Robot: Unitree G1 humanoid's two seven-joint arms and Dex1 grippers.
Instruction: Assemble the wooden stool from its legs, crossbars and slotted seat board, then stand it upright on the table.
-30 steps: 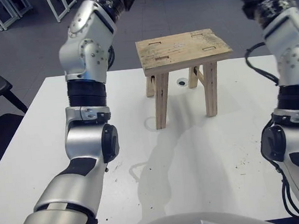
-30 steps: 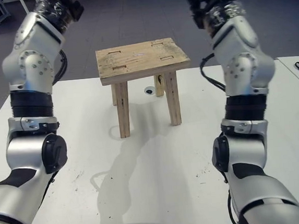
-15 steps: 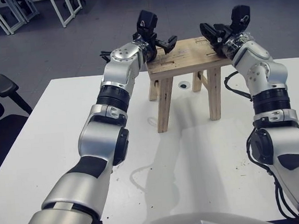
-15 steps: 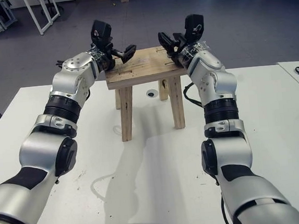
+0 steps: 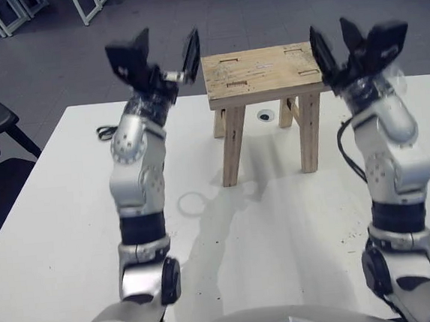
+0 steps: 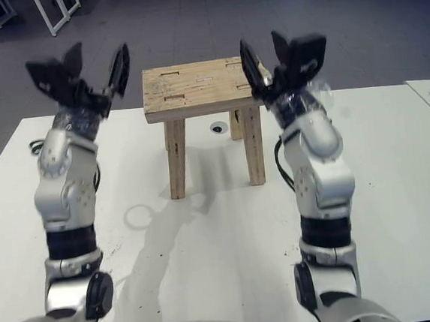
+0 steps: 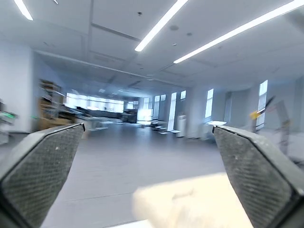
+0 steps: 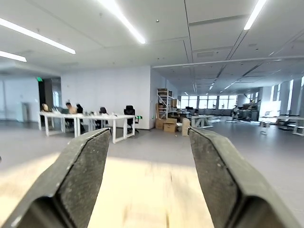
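Both arms are bent, with the forearms standing up above the table (image 5: pixel 54 220). The left gripper (image 5: pixel 166 51) is up in the air just beside the left end of the wooden stool (image 5: pixel 261 72). Its 2 fingers (image 7: pixel 42 166) are spread wide and hold nothing. The right gripper (image 5: pixel 335 43) is up by the right end of the seat, only partly open with nothing in it. I cannot tell if it touches the wood. The wooden stool stands on its legs near the table's far edge, about the middle. Its back legs are partly hidden behind the front 2. In the wrist views the seat is just a pale blur.
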